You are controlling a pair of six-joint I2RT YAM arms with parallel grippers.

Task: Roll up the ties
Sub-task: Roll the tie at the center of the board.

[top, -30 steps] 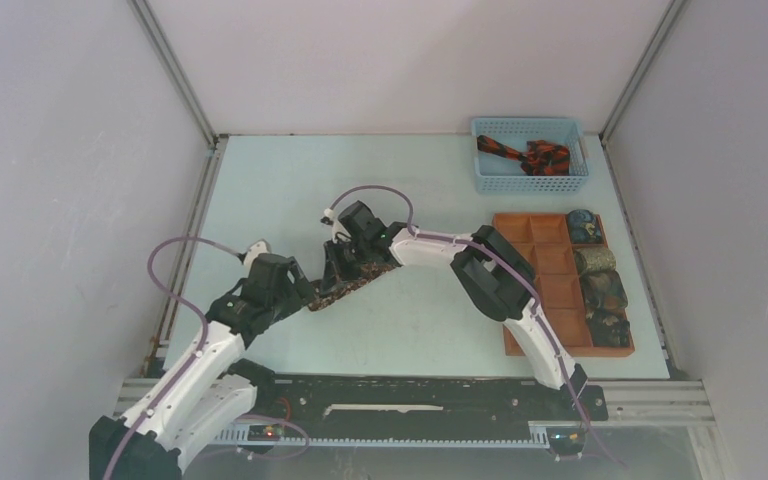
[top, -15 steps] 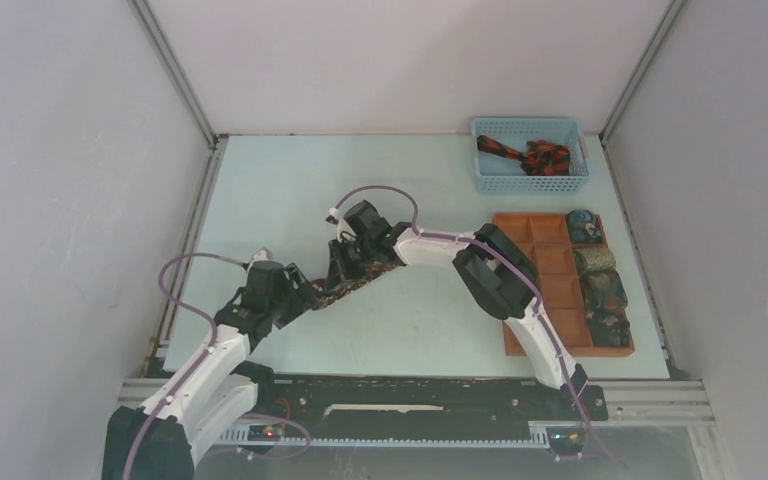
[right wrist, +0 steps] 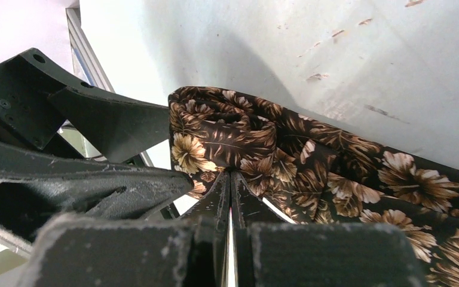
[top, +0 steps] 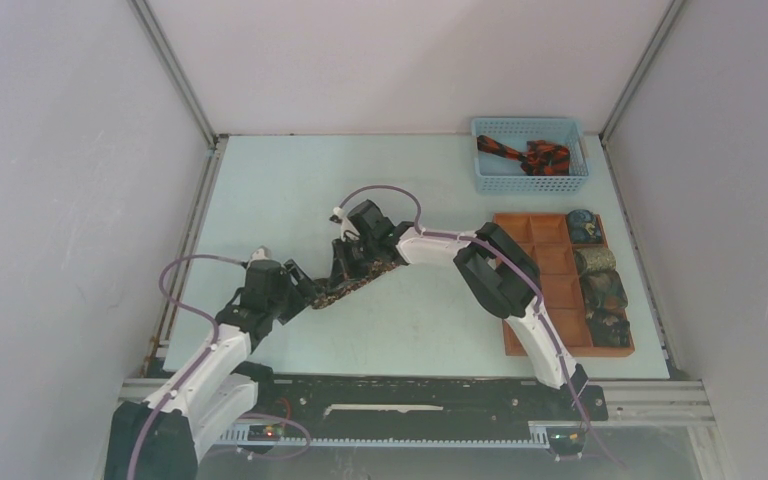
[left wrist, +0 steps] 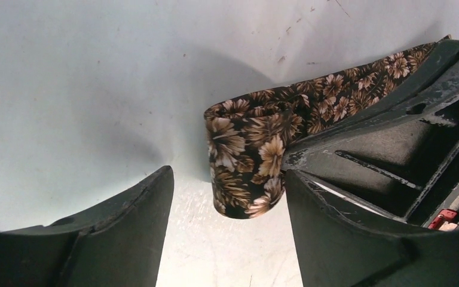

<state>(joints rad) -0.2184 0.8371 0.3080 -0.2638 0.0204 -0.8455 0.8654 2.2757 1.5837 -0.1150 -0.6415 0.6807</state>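
The left claw point(left wrist: 227, 179) stands open, its two fingers well apart and low over the desk point(top: 290, 190). Between them is the started coil of the brown tie point(left wrist: 245, 161), which lies close against the claw's right finger and leaves a bare gap on the left side. The right claw point(right wrist: 230, 176) has its fingers pressed together, with the tips set into the fabric just behind that coil. Whether a fold is nipped between them cannot be made out.

From the coil the tie's long axis runs up and to the right across the desk, passing under the right claw and away from the left arm. The left arm is therefore nearer the coiled end and the right arm sits over the flat length. Any further turn of the roll would likely have to travel along that line towards the right arm's side.

The desk is pale blue-green, scuffed and lightly marked. At the far right corner a blue mesh basket point(top: 490, 183) holds a black and red-orange tie point(top: 530, 155), not yet rolled. Nearer on the right, an orange-brown tray point(top: 545, 290) has rolled ties point(top: 600, 290) in its right-hand column, and the other compartments show bare. Plain white walls on a metal frame close in the space.
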